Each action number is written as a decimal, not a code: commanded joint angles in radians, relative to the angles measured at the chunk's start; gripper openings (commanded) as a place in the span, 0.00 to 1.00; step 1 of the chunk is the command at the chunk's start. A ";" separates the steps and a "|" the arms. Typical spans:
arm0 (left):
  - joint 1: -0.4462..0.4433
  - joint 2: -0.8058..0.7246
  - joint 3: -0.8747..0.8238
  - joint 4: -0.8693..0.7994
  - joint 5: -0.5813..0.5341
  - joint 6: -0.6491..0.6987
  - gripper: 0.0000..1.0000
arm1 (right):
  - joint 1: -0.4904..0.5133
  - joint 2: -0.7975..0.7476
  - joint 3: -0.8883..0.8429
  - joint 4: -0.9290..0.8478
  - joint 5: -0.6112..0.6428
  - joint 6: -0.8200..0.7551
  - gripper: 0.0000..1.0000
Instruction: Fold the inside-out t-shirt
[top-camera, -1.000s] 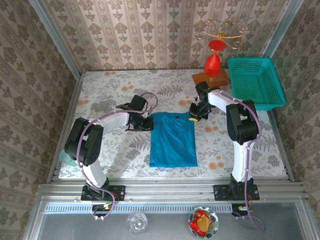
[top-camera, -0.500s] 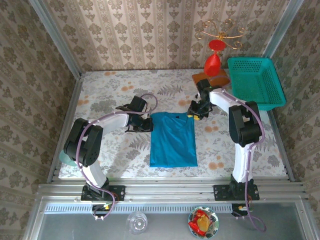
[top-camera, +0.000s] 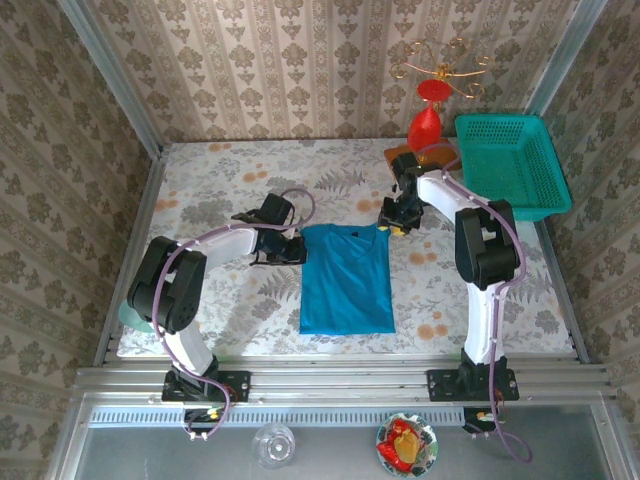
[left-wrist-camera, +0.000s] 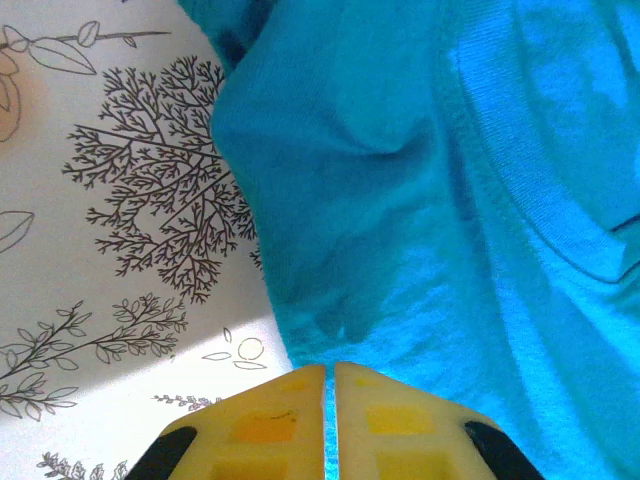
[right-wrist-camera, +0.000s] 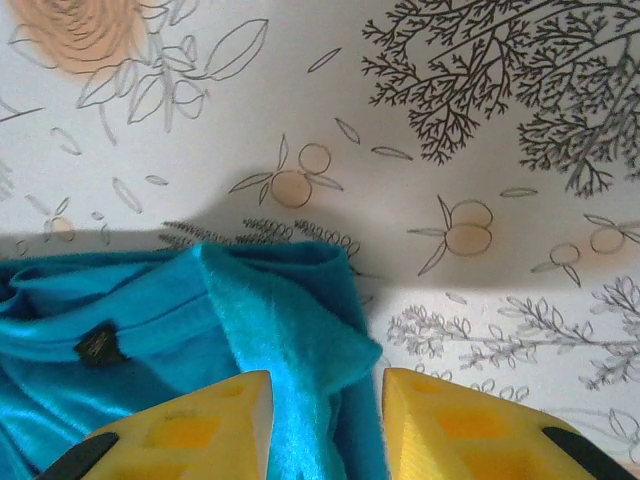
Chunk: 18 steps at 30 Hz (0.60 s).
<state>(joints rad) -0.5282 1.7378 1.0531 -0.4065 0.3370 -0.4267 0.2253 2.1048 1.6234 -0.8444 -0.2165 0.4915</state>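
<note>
The inside-out t-shirt (top-camera: 345, 280) lies on the flowered tablecloth as a bright blue upright rectangle with its collar end at the far side. My left gripper (top-camera: 291, 250) sits at the shirt's far left corner. In the left wrist view that gripper (left-wrist-camera: 329, 368) is shut, with a thin strip of the blue t-shirt (left-wrist-camera: 420, 200) pinched between its yellow fingers. My right gripper (top-camera: 391, 226) is at the far right corner. In the right wrist view its jaws (right-wrist-camera: 327, 378) stand apart, and a loose fold of the t-shirt (right-wrist-camera: 285, 320) lies between them, untouched on the right side.
A teal mesh basket (top-camera: 512, 160) stands at the far right corner of the table. A red ornament on a gold stand (top-camera: 428, 118) with a wooden base (top-camera: 420, 157) is just behind my right gripper. A green plate (top-camera: 128, 315) hangs at the table's left edge.
My right gripper's jaws have opened and let go of the shirt's far right corner, and it shifted slightly. The left gripper and the shirt have stayed put.
</note>
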 joint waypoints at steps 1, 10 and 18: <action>0.008 -0.017 -0.004 -0.005 0.007 -0.012 0.12 | 0.011 0.051 0.042 -0.055 0.025 -0.023 0.38; 0.012 -0.003 -0.009 0.000 0.005 -0.011 0.12 | 0.040 0.143 0.138 -0.127 0.101 -0.036 0.39; 0.020 0.000 -0.024 0.011 0.007 -0.010 0.12 | 0.076 0.211 0.149 -0.160 0.135 -0.016 0.37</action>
<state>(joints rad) -0.5148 1.7378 1.0462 -0.3988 0.3367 -0.4267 0.2771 2.2463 1.7782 -0.9501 -0.1253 0.4709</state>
